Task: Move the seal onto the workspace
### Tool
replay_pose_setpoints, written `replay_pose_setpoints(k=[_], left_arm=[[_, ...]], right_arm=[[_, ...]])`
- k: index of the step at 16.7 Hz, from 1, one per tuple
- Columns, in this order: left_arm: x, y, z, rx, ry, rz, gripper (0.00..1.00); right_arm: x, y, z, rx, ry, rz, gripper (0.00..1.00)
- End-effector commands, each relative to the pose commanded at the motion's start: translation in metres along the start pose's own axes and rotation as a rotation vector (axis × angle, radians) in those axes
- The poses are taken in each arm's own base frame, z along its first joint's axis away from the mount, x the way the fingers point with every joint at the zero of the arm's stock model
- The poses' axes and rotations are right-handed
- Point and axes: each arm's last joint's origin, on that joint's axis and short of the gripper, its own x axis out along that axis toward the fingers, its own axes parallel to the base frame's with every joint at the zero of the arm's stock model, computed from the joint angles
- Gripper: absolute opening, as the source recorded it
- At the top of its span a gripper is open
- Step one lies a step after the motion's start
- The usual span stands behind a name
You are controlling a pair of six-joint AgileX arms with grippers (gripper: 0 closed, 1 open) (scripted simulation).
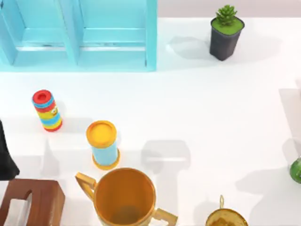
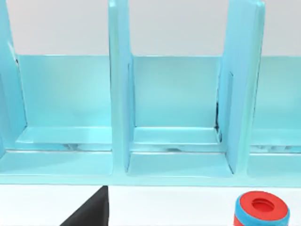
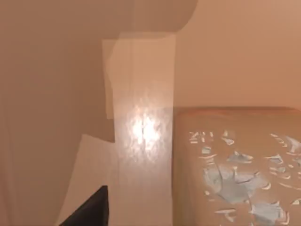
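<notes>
Nearest: gold two-handled cup (image 1: pixel 124 197), tall, at 6 o'clock on the table (image 1: pixel 211 103), its open mouth towards the top camera.
Seal: a tan-brown face with pale blue flecks (image 3: pixel 235 179) lies close before the right wrist camera, among plain tan surfaces; what it rests on or against cannot be told.
Right pincer: a dark wedge (image 3: pixel 91 212) shows near the seal in the right wrist view; whether it is released, clenched or grasping the seal cannot be told.
Left pincer: a like dark wedge (image 2: pixel 91 212) above the white table, facing the light-blue shelf (image 2: pixel 174 165); its grip cannot be told.
Left arm: dark shape (image 1: pixel 6 155) at 9 o'clock, at the table's edge, apparently idle.
Shelf: at 11 o'clock in the top view, its upright dividers making compartments.
Around the cup: yellow-topped blue cylinder (image 1: pixel 102 143) just beside it towards 10 o'clock; striped red, blue and yellow cylinder (image 1: pixel 47 110) at 9 o'clock; dark wooden block with a slot (image 1: pixel 42 202) at 7 o'clock; smaller gold vessel (image 1: pixel 225 217) at 5 o'clock.
Farther off: potted plant (image 1: pixel 226 33) at 1 o'clock; green object (image 1: pixel 296 170) at 4 o'clock, cut by the edge.
Progress: judged unfinished; the seal is not yet standing free on the table.
Left to do: probably bring it over bare white surface, set it upright, let go and draw back.
Writing: none legible; a small yellow mark on the striped cylinder is too small to read.
</notes>
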Motion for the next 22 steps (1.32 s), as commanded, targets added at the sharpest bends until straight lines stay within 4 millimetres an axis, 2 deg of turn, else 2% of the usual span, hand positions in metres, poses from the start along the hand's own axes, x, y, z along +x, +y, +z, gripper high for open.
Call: replay_pose_setpoints(k=[4,17,22], left_arm=[[0.0,0.0,0.0,0.0,0.0,0.0,1.0],[0.0,0.0,0.0,0.0,0.0,0.0,1.0],[0.0,0.0,0.0,0.0,0.0,0.0,1.0]], right_arm=[[0.0016,0.0002,-0.0003,0.0,0.001,0.001,1.0],[0.0016,0.0002,-0.0003,0.0,0.001,0.001,0.02],[0.0016,0.0002,-0.0003,0.0,0.001,0.001,0.0]])
